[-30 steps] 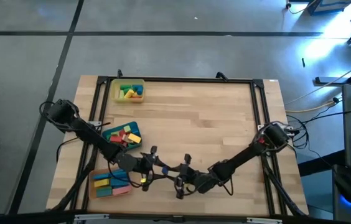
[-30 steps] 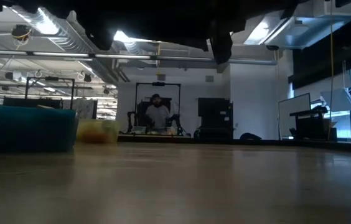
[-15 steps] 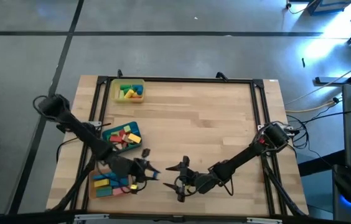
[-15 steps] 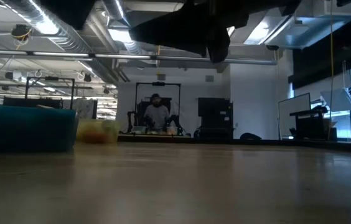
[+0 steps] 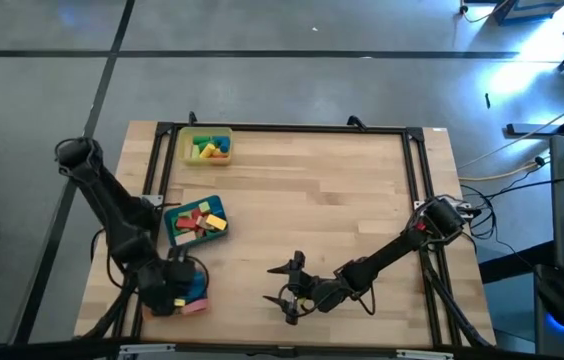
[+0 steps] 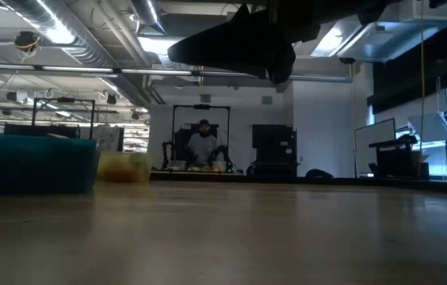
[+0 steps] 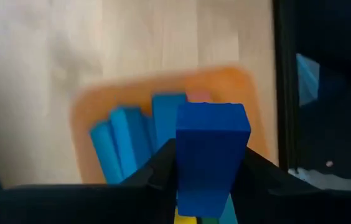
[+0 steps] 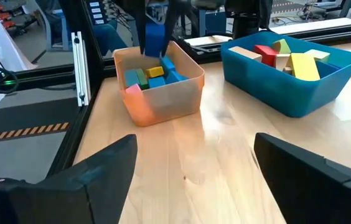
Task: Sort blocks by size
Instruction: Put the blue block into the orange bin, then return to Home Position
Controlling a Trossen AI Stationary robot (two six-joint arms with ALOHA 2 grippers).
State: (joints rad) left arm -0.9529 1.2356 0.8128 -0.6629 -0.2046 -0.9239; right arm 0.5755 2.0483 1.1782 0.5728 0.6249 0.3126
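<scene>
- Since a second ago the left gripper [image 7: 210, 180] has swung from mid-counter to above the orange tray [image 5: 196, 305], carrying a blue block [image 7: 211, 155].
- Its jaws pinch that block upright over the tray, which holds other blocks [image 8: 154, 71].
- Right gripper [image 5: 288, 294] hovers near the counter [image 5: 342, 200] front edge, jaws now spread wide and holding nothing.
- More blocks lie in the blue tray [image 5: 174, 222] and yellow tray [image 5: 190, 147].
- A person [image 6: 203, 142] sits far behind.
</scene>
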